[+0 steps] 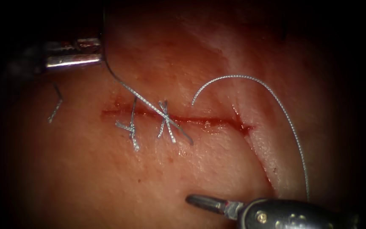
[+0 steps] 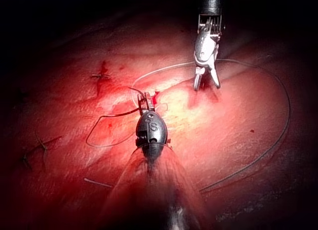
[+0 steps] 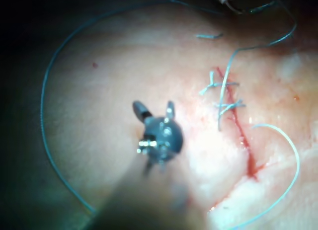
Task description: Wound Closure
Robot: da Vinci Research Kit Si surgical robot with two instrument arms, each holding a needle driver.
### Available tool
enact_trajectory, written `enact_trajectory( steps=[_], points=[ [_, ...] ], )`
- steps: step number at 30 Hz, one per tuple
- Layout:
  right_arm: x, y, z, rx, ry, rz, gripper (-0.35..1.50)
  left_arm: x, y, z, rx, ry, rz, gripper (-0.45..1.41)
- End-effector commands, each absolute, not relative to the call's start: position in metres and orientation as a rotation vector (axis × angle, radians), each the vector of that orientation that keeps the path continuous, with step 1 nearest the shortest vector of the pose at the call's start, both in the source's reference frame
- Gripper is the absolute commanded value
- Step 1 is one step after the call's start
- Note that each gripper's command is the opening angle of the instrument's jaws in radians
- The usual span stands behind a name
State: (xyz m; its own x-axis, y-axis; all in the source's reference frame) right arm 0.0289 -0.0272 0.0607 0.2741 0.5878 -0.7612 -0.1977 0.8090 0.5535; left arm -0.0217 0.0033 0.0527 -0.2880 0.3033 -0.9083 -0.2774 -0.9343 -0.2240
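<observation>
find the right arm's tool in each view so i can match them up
Endoscope view: right end effector at bottom right, below the cut, holding nothing; left end effector at upper left seems to grip the thread.
Left wrist view: open, beyond the left end effector.
Right wrist view: open, beside the stitched cut.
Shared landmark: the loose thread loop alongside it.

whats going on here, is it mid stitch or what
Two knotted stitches already cross the left part of the cut in the tissue. The left tool is shut on the thread running down to the stitches. The right tool sits below the cut with open jaws, holding nothing.
</observation>
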Motion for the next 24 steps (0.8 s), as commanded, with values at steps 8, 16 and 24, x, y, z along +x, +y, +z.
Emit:
enact_trajectory(
  steps=[8, 16, 24],
  points=[
    [0.0278, -0.024, 0.068, 0.286, 1.102, 0.586, 1.2, -0.0214, 0.004, 0.053, -1.579, 0.008, 2.263, -0.45],
    [0.0304, -0.023, 0.074, 0.26, 1.075, 0.577, 1.0, -0.0229, 0.003, 0.053, -1.622, -0.017, 2.251, -0.45],
    [0.032, -0.023, 0.075, 0.34, 1.079, 0.5, -0.35, -0.0241, 0.003, 0.053, -1.645, -0.029, 2.25, -0.45]
  ],
)
